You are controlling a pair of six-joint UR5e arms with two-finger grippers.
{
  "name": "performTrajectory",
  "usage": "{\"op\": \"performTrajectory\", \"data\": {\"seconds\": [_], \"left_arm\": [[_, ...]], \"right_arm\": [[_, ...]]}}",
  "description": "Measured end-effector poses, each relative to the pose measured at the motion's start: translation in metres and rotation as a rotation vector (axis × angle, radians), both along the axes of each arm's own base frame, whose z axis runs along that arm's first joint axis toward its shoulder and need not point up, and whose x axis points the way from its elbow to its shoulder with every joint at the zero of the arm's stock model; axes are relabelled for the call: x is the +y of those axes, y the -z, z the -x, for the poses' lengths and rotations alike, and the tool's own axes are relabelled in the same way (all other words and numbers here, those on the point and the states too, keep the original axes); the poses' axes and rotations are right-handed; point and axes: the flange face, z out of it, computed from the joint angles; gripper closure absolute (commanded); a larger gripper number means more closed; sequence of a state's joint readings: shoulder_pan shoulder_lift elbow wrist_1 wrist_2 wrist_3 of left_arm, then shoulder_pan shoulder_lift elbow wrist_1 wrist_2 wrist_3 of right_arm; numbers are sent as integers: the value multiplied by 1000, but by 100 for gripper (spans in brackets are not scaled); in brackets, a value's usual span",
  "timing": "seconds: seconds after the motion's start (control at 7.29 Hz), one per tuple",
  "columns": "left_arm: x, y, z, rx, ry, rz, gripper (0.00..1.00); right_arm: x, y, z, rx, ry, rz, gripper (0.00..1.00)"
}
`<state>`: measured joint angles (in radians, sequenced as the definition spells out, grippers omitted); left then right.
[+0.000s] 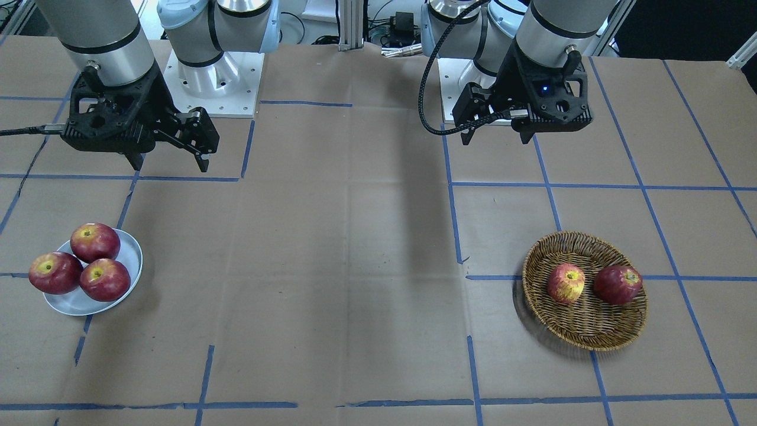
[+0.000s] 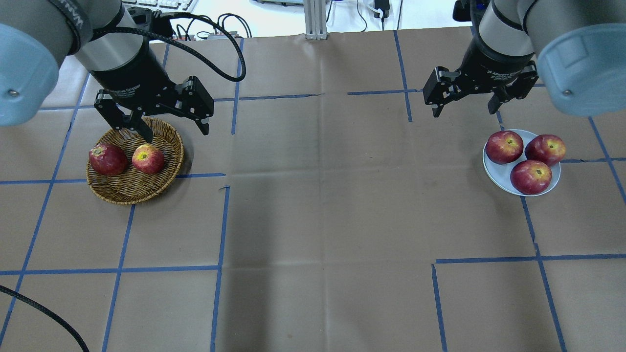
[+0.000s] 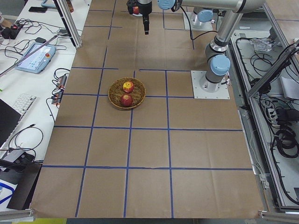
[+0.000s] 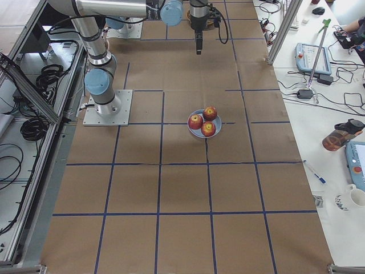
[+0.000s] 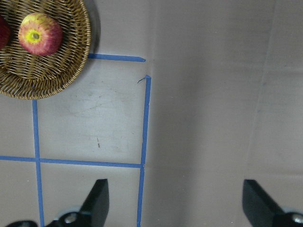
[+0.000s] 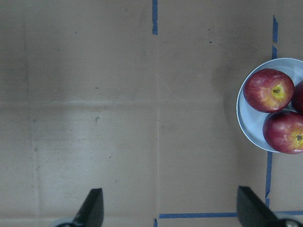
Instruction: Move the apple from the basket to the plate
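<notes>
The apple (image 2: 148, 159), light red with yellow streaks, lies in the woven wicker basket (image 2: 132, 198) beside a dark red apple (image 2: 107, 159). It also shows in the front view (image 1: 566, 283) and the left wrist view (image 5: 40, 34). My left gripper (image 2: 176, 134) is open and empty, raised above the table beside the basket's robot-side rim. The pale blue-white plate (image 2: 494, 171) holds three dark red apples (image 2: 530, 176). My right gripper (image 2: 463, 111) is open and empty, raised on the robot's side of the plate (image 6: 248, 123).
Brown paper with blue tape grid lines (image 2: 220, 220) covers the table. The two arm bases (image 1: 213, 77) stand at the robot's edge. Desks with cables, a tablet (image 3: 35, 53) and a bottle (image 4: 336, 137) run along the table's side opposite the arm bases.
</notes>
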<state>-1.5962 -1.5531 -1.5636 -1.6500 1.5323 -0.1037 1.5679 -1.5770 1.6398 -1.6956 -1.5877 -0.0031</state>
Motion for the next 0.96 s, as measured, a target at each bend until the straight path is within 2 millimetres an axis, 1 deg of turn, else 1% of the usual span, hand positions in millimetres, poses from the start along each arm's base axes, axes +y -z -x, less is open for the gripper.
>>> {"op": "performTrajectory", "data": {"seconds": [0.27,0.69,0.96], "left_arm": [[0,1,-2,1,5,-3,1],[-8,-4,-8,3,49,13,1],[-12,1,-10,4,80,9,1]], "right_arm": [[0,0,1,0,1,-1,0],[0,0,1,1,2,-1,0],[0,1,1,1,2,-2,0]]}}
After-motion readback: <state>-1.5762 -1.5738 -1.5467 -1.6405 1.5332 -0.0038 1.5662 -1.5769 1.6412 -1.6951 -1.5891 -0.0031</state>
